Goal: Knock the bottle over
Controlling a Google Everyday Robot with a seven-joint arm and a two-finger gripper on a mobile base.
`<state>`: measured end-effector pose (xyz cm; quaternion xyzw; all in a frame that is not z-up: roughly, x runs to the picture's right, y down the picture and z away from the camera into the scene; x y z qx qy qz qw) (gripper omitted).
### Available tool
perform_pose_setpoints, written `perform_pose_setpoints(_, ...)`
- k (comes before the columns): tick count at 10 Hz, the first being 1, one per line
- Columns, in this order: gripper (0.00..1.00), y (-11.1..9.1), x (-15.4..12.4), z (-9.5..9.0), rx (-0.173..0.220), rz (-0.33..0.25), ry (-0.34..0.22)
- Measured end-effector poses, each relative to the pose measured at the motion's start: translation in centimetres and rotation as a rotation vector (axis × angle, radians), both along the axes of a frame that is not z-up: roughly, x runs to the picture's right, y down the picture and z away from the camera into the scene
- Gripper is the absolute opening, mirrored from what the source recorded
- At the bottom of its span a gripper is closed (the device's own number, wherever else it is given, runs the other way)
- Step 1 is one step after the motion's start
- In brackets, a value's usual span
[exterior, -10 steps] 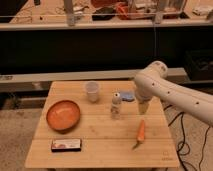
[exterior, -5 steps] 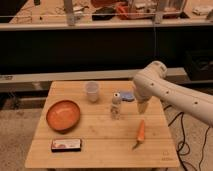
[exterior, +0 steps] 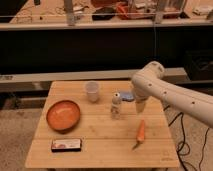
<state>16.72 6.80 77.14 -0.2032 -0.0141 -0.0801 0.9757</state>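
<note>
The bottle (exterior: 116,105) stands upright near the middle of the wooden table (exterior: 100,150); it is small, narrow and clear, with a whitish cap and a brownish speckled lower part. My white arm reaches in from the right. Its gripper (exterior: 139,106) hangs down just right of the bottle, a small gap apart, at about the bottle's height. A translucent whitish cup (exterior: 92,91) stands upright behind and to the left of the bottle.
An orange bowl (exterior: 63,115) sits at the left. A flat snack bar (exterior: 66,145) lies near the front left edge. A carrot (exterior: 140,133) lies at the front right. A small blue object (exterior: 127,95) lies behind the bottle.
</note>
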Motion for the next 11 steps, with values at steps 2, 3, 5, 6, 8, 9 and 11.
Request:
perform_pose_setpoints(2,0.76,-0.1,-0.4,0.3,0.007,-0.005,-0.006)
perform_pose_setpoints(3,0.79,-0.2,-0.6,0.4,0.01,-0.008,-0.01)
perform_pose_setpoints(5,0.65,-0.2,-0.9,0.7,0.014,-0.015,-0.014)
perform_pose_setpoints(6,0.54,-0.3,-1.1,0.9,0.016,-0.021,-0.019)
perform_pose_setpoints(8,0.35,-0.4,-1.7,1.4,0.02,-0.034,-0.029)
perform_pose_setpoints(9,0.26,-0.5,-1.9,1.4,0.021,-0.037,-0.032)
perform_pose_setpoints(11,0.06,-0.5,-2.1,2.1,0.029,-0.049,-0.04)
